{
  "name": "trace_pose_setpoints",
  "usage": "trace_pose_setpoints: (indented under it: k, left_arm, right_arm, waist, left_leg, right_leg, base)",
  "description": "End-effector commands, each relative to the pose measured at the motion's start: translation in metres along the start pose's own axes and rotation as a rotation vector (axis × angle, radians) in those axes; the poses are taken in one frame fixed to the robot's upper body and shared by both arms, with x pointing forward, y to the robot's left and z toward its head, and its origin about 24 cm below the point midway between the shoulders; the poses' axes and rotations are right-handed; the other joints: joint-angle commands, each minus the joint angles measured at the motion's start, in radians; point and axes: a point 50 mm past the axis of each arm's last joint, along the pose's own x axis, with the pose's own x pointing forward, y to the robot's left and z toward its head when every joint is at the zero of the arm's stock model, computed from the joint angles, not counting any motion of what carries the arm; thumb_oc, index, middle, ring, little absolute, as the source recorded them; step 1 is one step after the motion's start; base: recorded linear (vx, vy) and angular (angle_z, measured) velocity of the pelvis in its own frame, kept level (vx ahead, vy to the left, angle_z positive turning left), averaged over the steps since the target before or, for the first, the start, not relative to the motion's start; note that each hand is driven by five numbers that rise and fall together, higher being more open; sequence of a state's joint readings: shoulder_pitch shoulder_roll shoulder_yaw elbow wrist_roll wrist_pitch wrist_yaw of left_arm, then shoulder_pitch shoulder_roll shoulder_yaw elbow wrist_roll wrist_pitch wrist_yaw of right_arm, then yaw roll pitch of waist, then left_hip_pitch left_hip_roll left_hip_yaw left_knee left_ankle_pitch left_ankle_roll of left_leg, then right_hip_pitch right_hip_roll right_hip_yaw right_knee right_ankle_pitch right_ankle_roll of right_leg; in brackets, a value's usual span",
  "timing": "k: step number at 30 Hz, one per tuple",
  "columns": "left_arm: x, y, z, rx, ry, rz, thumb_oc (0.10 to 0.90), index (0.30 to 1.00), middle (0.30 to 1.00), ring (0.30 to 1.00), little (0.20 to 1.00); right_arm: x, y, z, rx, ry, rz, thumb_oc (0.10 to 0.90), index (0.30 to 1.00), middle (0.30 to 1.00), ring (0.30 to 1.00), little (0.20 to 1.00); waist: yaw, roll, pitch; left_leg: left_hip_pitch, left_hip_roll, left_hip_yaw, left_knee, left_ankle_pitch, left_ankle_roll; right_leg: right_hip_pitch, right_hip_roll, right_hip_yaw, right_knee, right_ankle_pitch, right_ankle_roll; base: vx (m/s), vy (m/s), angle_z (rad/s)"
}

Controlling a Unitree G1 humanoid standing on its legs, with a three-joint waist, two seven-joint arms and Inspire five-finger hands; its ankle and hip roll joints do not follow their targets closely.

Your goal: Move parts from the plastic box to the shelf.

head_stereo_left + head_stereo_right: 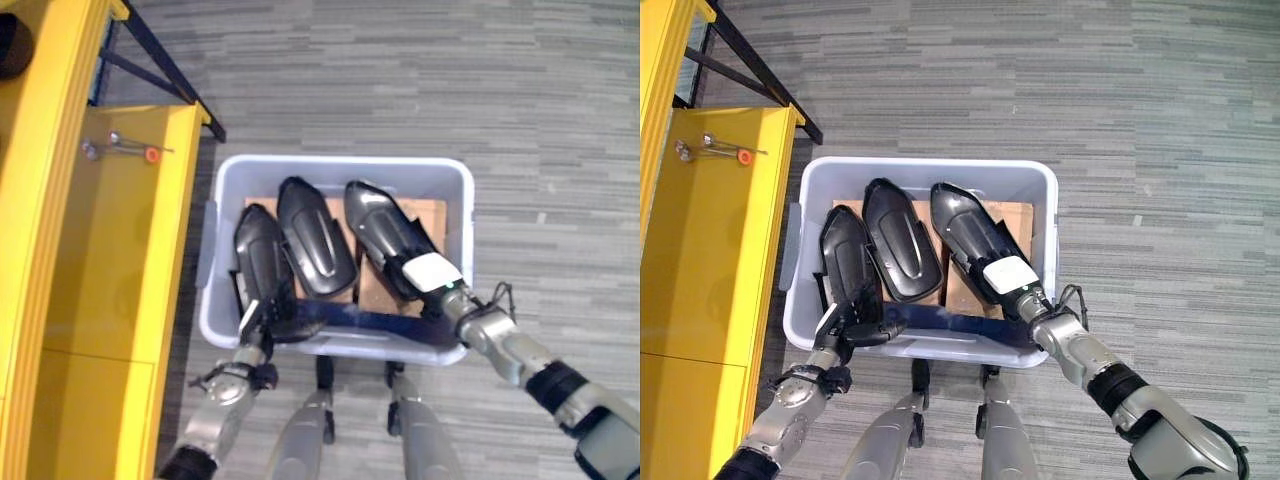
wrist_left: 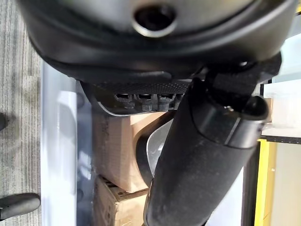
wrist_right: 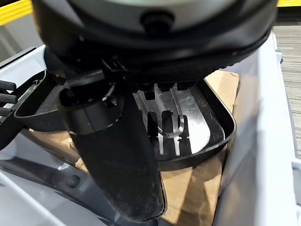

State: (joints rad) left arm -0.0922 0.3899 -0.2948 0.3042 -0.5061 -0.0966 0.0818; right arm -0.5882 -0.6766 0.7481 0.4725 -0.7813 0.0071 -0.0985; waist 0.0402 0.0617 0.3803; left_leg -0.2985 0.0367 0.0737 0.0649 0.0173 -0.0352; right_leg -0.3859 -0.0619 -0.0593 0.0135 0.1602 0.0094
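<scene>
The yellow shelf [image 1: 110, 250] stands beside our plastic box [image 1: 450, 185], where three black parts [image 1: 315, 235] lean on cardboard (easy to reach). Our left hand [image 1: 262, 322] is at the leftmost part [image 1: 258, 255]; our right hand [image 1: 432, 280] is at the rightmost part [image 1: 375, 225].

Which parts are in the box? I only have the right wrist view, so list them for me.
Observer: Three black ones lie side by side in the plastic box: left part, middle part and right part.
Operator: Tell me which one my right hand is on.
Observer: The right hand sits at the right part's near end.
Operator: Now place the left hand.
Observer: The left hand is at the left part's near end.
</scene>
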Motion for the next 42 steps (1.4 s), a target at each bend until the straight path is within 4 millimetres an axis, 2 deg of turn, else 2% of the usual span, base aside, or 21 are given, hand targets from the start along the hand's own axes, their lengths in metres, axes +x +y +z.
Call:
trace_pose_setpoints:
  k: [1, 11, 20, 21, 22, 29, 34, 42]
  left_arm:
    - [-0.007, 0.001, 0.021, 0.014, -0.136, -0.026, 0.9, 1.0, 1.0, 1.0, 1.0]
    - [-0.004, 0.0, 0.027, 0.007, -0.157, -0.017, 0.9, 1.0, 1.0, 1.0, 1.0]
    - [0.002, -0.005, 0.033, 0.005, -0.177, -0.019, 0.9, 1.0, 1.0, 1.0, 1.0]
    - [0.003, -0.007, 0.033, 0.003, -0.179, -0.02, 0.9, 1.0, 1.0, 1.0, 1.0]
    - [0.003, -0.008, 0.033, 0.003, -0.178, -0.023, 0.9, 1.0, 1.0, 1.0, 1.0]
    - [0.003, -0.01, 0.033, 0.005, -0.179, -0.04, 0.9, 1.0, 1.0, 1.0, 1.0]
    - [0.002, -0.009, 0.031, 0.002, -0.169, -0.033, 0.9, 1.0, 1.0, 1.0, 1.0]
    - [0.0, -0.005, 0.028, 0.007, -0.16, -0.016, 0.9, 1.0, 1.0, 1.0, 1.0]
  right_arm:
    - [0.008, -0.024, 0.0, -0.058, -0.032, -0.099, 0.9, 1.0, 1.0, 1.0, 1.0]
    - [0.014, -0.028, -0.011, -0.137, 0.014, -0.086, 0.9, 1.0, 1.0, 1.0, 1.0]
    - [0.018, -0.007, -0.012, -0.184, 0.046, 0.003, 0.9, 1.0, 1.0, 1.0, 1.0]
    - [0.017, 0.001, -0.011, -0.182, 0.05, 0.033, 0.765, 0.811, 0.811, 0.811, 0.811]
    - [0.017, 0.006, -0.011, -0.185, 0.05, 0.052, 0.4, 0.3, 0.3, 0.3, 0.3]
    - [0.013, 0.019, -0.007, -0.173, 0.043, 0.098, 0.4, 0.3, 0.3, 0.3, 0.3]
    - [0.01, 0.015, -0.002, -0.109, 0.019, 0.059, 0.4, 0.3, 0.3, 0.3, 0.3]
    - [0.002, -0.001, 0.001, 0.006, -0.006, -0.045, 0.4, 0.3, 0.3, 0.3, 0.3]
  waist:
    - [0.003, -0.019, -0.064]
    - [0.007, 0.009, -0.036]
    - [0.007, 0.024, -0.017]
    - [0.007, 0.026, -0.017]
    - [0.008, 0.027, -0.017]
    - [0.003, 0.027, -0.02]
    - [-0.001, 0.018, -0.025]
    - [-0.006, 0.001, -0.042]
  left_leg:
    - [-0.083, -0.031, 0.018, 0.147, -0.084, 0.027]
    - [-0.163, -0.035, 0.024, 0.226, -0.107, 0.032]
    - [-0.215, -0.043, 0.02, 0.276, -0.13, 0.041]
    - [-0.214, -0.046, 0.018, 0.273, -0.13, 0.041]
    - [-0.214, -0.047, 0.018, 0.272, -0.13, 0.042]
    - [-0.2, -0.053, 0.018, 0.258, -0.125, 0.044]
    - [-0.173, -0.052, 0.014, 0.247, -0.129, 0.044]
    - [-0.12, -0.053, 0.009, 0.178, -0.102, 0.041]
  right_leg:
    - [-0.068, -0.032, 0.106, 0.221, -0.139, 0.079]
    - [-0.157, -0.028, 0.119, 0.312, -0.167, 0.072]
    - [-0.212, -0.026, 0.124, 0.365, -0.187, 0.064]
    - [-0.214, -0.025, 0.127, 0.366, -0.189, 0.064]
    - [-0.213, -0.026, 0.125, 0.367, -0.19, 0.064]
    - [-0.202, -0.03, 0.126, 0.362, -0.188, 0.065]
    - [-0.175, -0.031, 0.121, 0.358, -0.193, 0.068]
    - [-0.117, -0.041, 0.114, 0.299, -0.169, 0.075]
  base:
    - [-0.02, -0.022, 0.03]
    - [0.0, -0.007, 0.0]
    - [0.0, -0.003, 0.03]
    - [0.0, 0.0, 0.0]
    - [0.0, 0.0, 0.0]
    - [0.0, 0.001, 0.01]
    - [0.02, 0.008, 0.01]
    - [0.01, 0.003, 0.01]
